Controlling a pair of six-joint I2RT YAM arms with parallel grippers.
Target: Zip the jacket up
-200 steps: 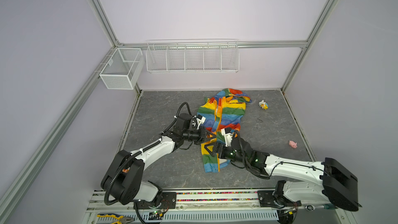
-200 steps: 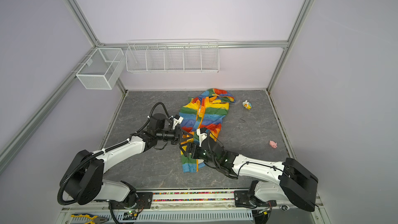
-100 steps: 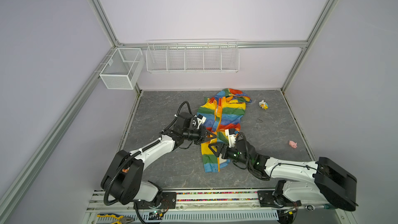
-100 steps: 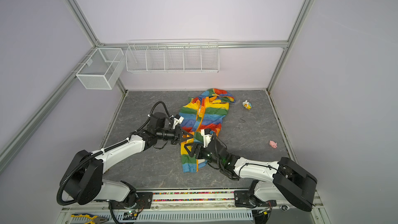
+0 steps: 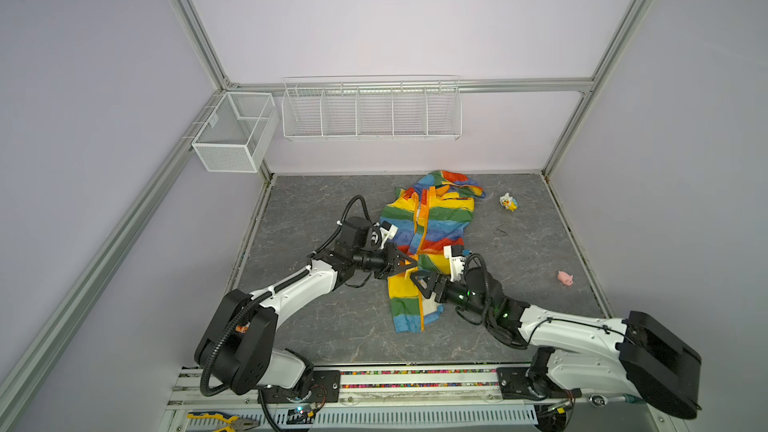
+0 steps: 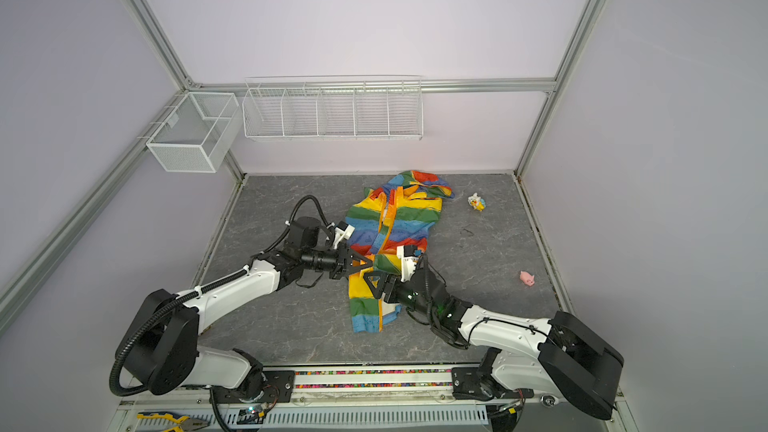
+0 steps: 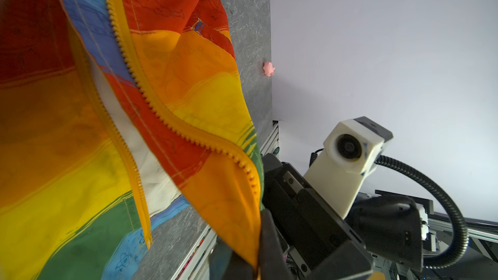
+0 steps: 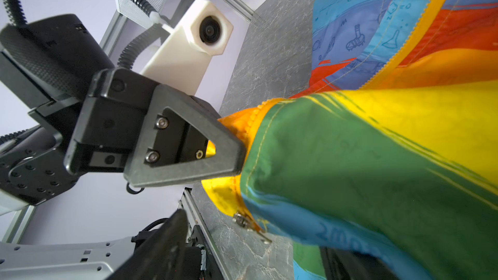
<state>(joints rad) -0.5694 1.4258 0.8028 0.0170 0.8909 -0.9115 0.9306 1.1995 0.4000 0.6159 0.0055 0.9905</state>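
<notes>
Jacket (image 5: 434, 222) spread at centre of table (image 5: 316, 326), hood far. Left gripper (image 5: 409, 263) clamped on zipper edge (image 8: 238, 125) (orange, near hem). Right gripper (image 5: 417, 279) just beside, jaws wide apart, fabric between.

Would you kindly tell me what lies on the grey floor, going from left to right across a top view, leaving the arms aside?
First the rainbow-striped thin-fabric jacket, then the small white-and-yellow toy, then the small pink pig-shaped toy.

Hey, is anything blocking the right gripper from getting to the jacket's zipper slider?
Nothing visible does. The zipper slider shows bare at the jacket's orange edge, no fold over it. The left gripper, shut on that edge nearby, sits clear of it. The right gripper has its jaws open.
</notes>
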